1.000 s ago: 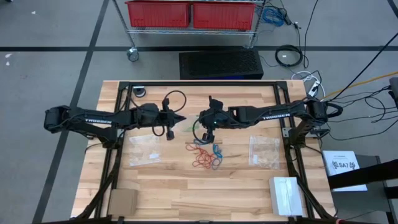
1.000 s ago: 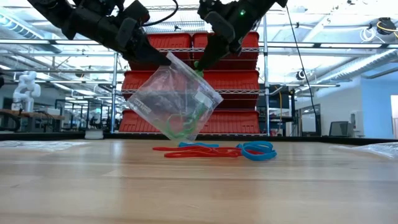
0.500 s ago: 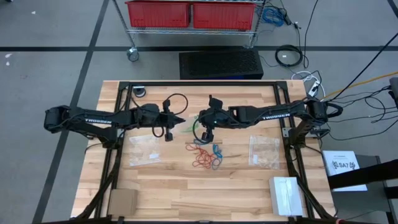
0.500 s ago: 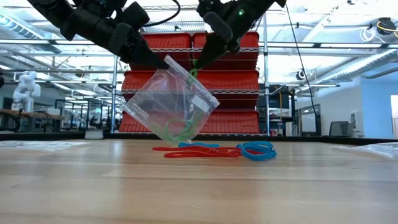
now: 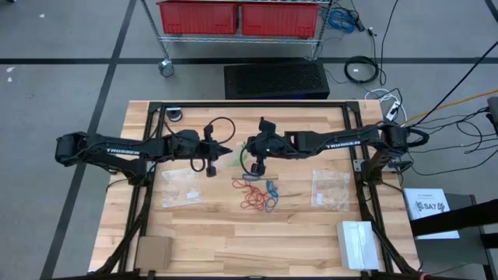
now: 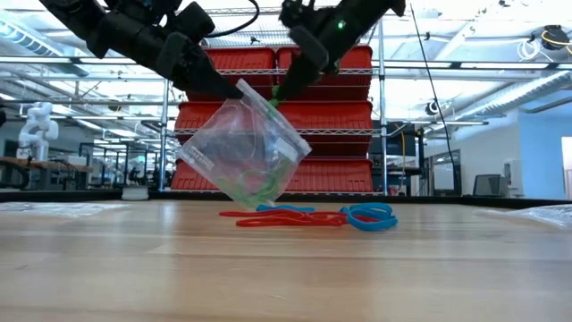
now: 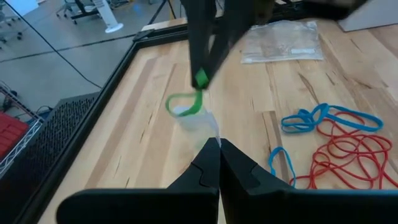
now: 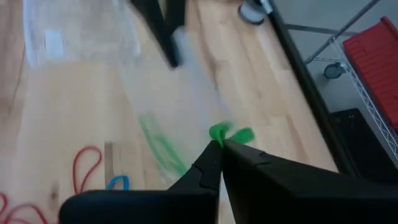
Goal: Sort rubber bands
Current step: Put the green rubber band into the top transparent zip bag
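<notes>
A clear zip bag (image 6: 243, 148) hangs tilted above the table's middle, with green rubber bands (image 6: 264, 185) in its lower part. My left gripper (image 6: 239, 88) is shut on the bag's upper corner. My right gripper (image 6: 274, 90), close beside it at the bag's mouth, is shut on a green rubber band (image 8: 227, 133). Under the bag, red rubber bands (image 6: 281, 217) and blue rubber bands (image 6: 370, 216) lie loose on the wood, also seen from above as a pile (image 5: 257, 194). My left gripper pinches the bag's top corner (image 7: 210, 127) between its two fingers, coming from the table's left and slanting down. The bag is lifted clear and hangs tilted below the fingers. My right gripper pinches a green rubber band (image 7: 200, 78) at its fingertips, slanting down from the table's right. A loop of the band (image 7: 183, 103) hangs below, at the bag's mouth. I cannot tell whether the fingers also hold the bag's edge.
Two more clear bags lie flat on the table, one on the left (image 5: 180, 188) and one on the right (image 5: 331, 189). A white box (image 5: 358, 243) sits at the near right and a cardboard piece (image 5: 153, 250) at the near left. A red-bin shelf (image 5: 240, 17) stands beyond the far edge.
My right gripper's tip has shifted a little toward my left gripper with the green band and has rolled slightly. The bag's mouth has narrowed and the bag has tipped a little; it stays lifted clear.
</notes>
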